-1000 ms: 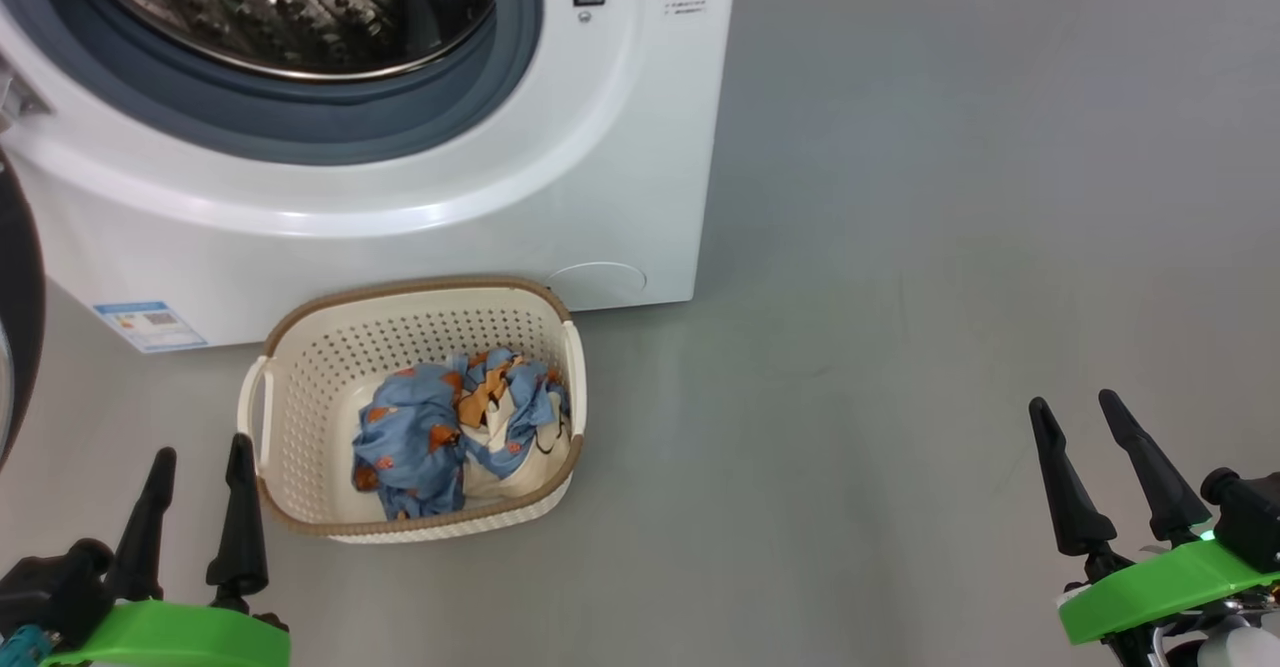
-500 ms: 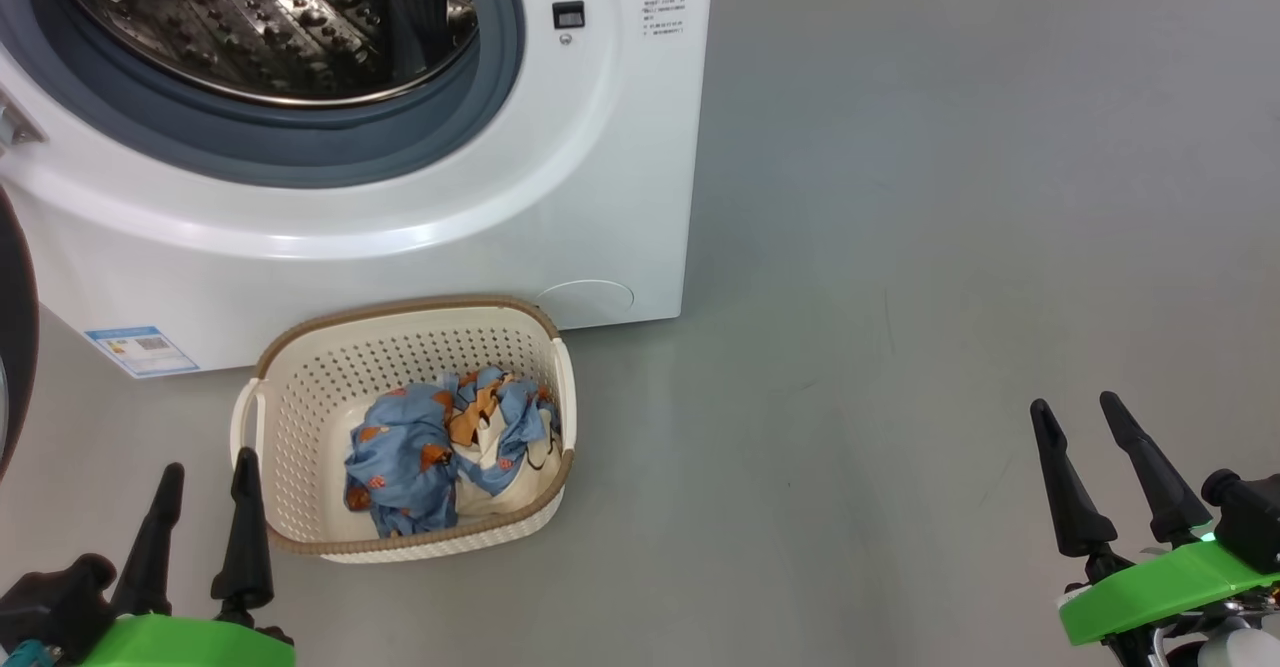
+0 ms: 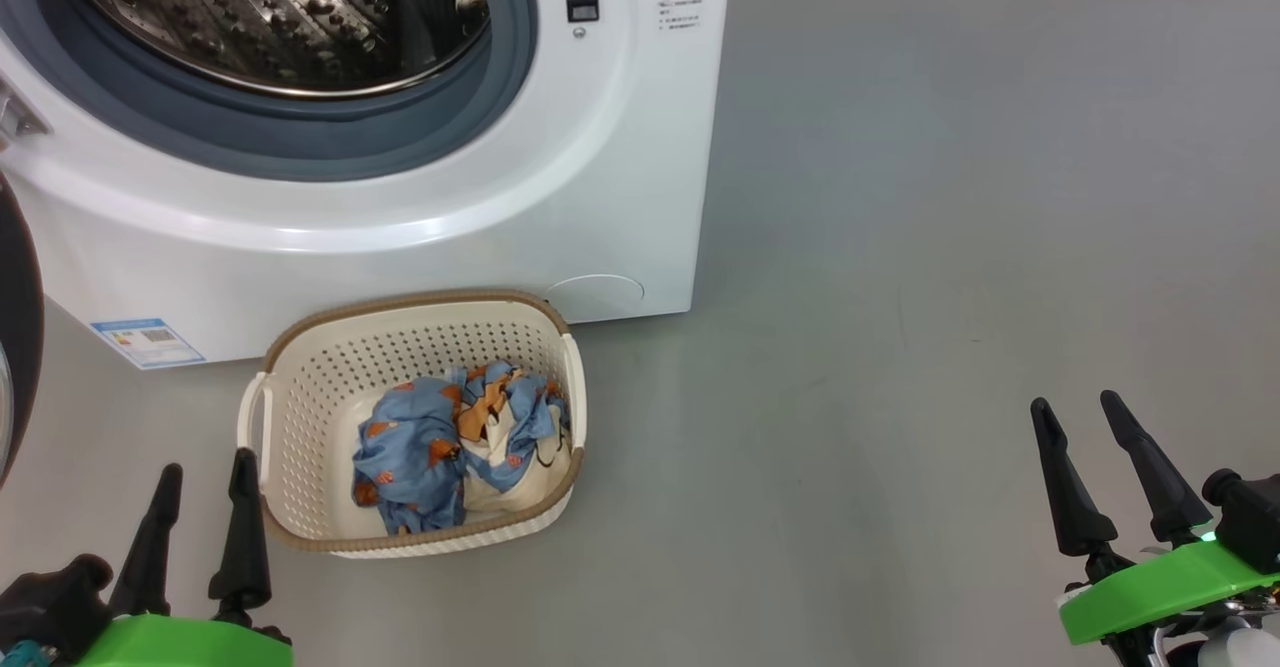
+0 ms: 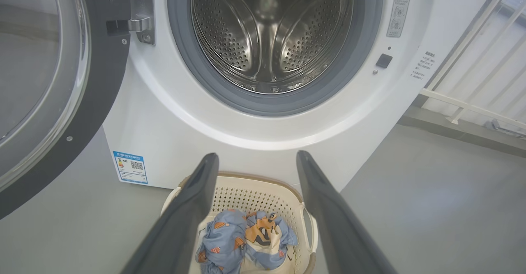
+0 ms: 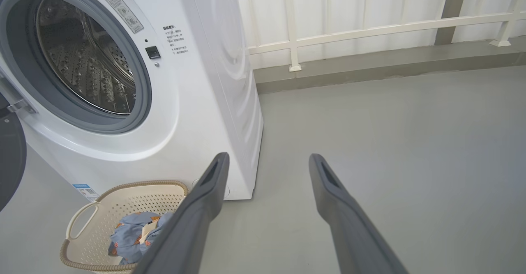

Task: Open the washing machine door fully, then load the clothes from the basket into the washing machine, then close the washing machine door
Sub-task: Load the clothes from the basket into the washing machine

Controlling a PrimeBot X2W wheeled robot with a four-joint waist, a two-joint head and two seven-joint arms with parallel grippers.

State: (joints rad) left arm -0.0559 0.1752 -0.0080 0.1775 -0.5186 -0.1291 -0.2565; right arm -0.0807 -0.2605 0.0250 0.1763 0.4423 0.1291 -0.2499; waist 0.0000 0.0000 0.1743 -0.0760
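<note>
Lying bunched in the basket [image 3: 410, 299] before the washing machine [image 3: 400, 247], the clothes [image 3: 455, 452] look soft, light and probably best pinched at the raised blue folds, while the left gripper [image 3: 205, 462] and right gripper [image 3: 1075, 402] hang spread and empty.

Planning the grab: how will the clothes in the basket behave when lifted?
The clothes lie crumpled, so probably floppy and will drape. The bundle is small, likely light. Loose folds may snag the basket rim.
</note>
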